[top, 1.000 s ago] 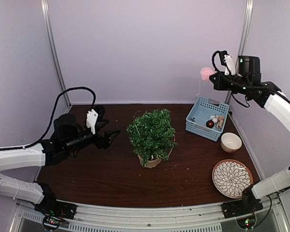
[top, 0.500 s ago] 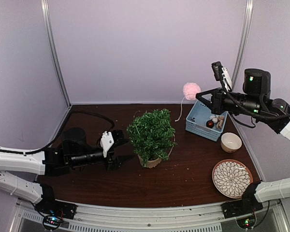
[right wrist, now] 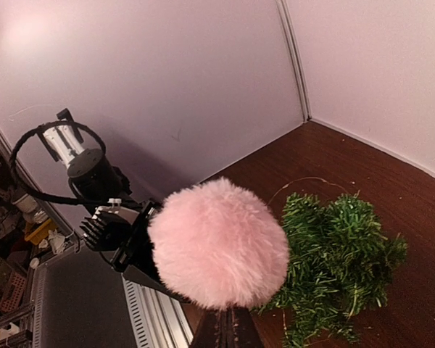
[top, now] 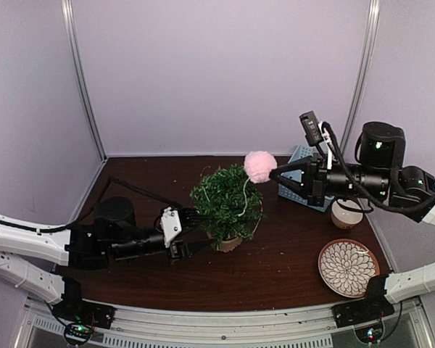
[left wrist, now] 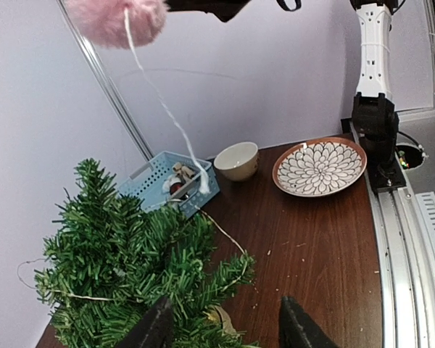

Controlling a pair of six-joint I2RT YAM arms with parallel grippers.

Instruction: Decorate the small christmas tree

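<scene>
Top external view: the pink pompom point(top: 259, 166) hangs just above the small christmas tree point(top: 227, 203), which stands mid-table.
The right gripper point(top: 275, 174) is pinched shut on the pompom, whose white string point(top: 244, 192) trails into the upper branches. The left gripper point(top: 198, 230) sits at the tree's left side level with the branches, jaws half apart, nothing visibly clamped. The likely risks are that the string snags needles and tips the unsteadied tree, or that a pompom released off-centre rolls off.
</scene>
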